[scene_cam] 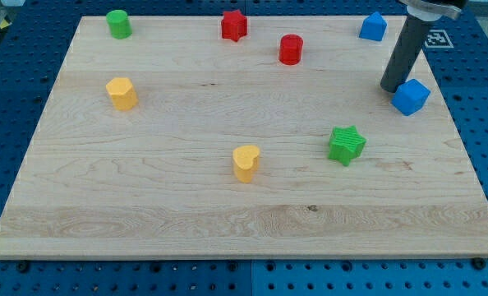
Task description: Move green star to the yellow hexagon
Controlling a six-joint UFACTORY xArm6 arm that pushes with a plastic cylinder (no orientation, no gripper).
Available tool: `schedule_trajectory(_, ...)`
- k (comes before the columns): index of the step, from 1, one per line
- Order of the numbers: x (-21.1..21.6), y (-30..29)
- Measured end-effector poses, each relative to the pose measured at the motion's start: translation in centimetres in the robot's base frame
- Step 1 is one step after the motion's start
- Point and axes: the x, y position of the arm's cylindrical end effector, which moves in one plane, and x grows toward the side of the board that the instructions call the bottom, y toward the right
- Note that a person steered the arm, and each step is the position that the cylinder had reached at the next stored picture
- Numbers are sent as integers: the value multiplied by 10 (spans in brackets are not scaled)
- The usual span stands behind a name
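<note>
— Where is the green star (347, 145) sitting?
— Down and toward the view's left from my tip (391, 89), clearly apart.
— And the yellow hexagon (122, 93)?
— Far across the counter (186, 214), leftward.
— Any gripper?
— Yes, in view; my tip is touching the blue cube (410, 96).

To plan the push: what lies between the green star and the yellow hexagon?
Only bare board lies between green star and yellow hexagon in the camera view.

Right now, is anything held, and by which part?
Nothing is held. My tip stands beside the blue cube, on its left in the view.
</note>
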Motion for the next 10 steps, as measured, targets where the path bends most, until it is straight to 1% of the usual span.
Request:
schedule_trajectory(1,0,-46)
schedule_trajectory(2,3,-53)
schedule_trajectory(4,18,-51)
schedule_trajectory(8,16,-49)
schedule_trajectory(10,-54,-72)
